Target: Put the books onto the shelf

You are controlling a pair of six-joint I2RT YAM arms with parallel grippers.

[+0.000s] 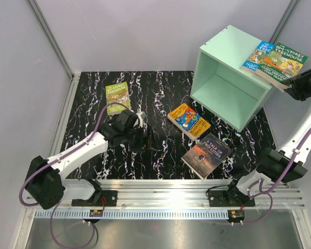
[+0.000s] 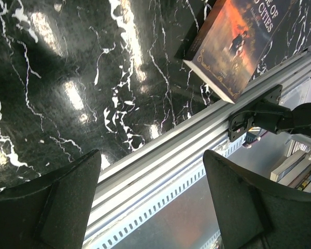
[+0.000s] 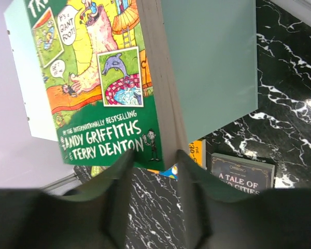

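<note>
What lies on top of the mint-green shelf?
A blue Treehouse book and a green 104-Storey Treehouse book, which overhangs the shelf edge. The shelf top beneath them is hidden.

- Tabletop [image 1: 160, 88]: black with white veining. It carried the shelf and three books lying flat, covers up.
- Shelf [image 1: 229, 45]: a mint-green cube that stood directly on the tabletop, its open face turned toward the near left.
- Orange-blue book [image 1: 188, 121]: lay near the shelf, just in front of the open face.
- Dark book [image 1: 207, 154], "A Tale of Two Cities": lay farther out from the open face, just past the orange-blue book.
- Lime-green book [image 1: 117, 97]: lay well apart from the shelf, to its left.
- Blue book [image 1: 257, 56] and green book [image 1: 284, 63]: lay overlapping on the shelf's top at its right edge, and the green one overhung that edge.
</note>
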